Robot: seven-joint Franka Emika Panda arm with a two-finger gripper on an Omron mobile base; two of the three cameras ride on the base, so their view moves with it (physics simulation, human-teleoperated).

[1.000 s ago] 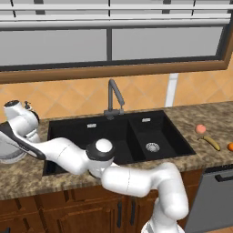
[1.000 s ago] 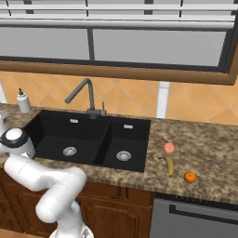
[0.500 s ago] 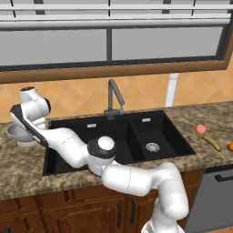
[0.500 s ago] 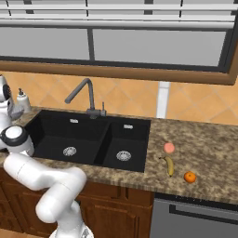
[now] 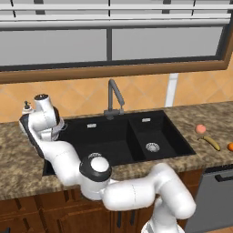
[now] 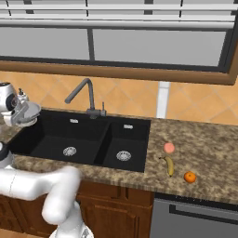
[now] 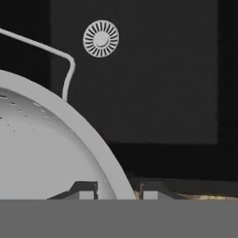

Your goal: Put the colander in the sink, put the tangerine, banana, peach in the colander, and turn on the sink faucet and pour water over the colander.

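The robot holds the colander up over the edge of the sink.

The gripper (image 7: 116,190) is pinched shut on the rim of the colander (image 7: 42,148), one dark tip inside the bowl and one outside. In the right base view the colander (image 6: 28,113) is up in the air at about 9 o'clock, over the left edge of the black sink (image 6: 88,135). In the hand view the silver drain (image 7: 101,38) sits at 12 o'clock, with the thin wire handle (image 7: 65,69) to the left of it. The peach (image 6: 169,148), banana (image 6: 169,165) and tangerine (image 6: 189,177) wait on the counter at 3 o'clock, well apart from the sink. The grip is only on the thin rim, so the bowl could tip or slip out. If it is let go too soon, it could land on the counter edge and not in the basin. It could also bump the faucet (image 6: 83,95).
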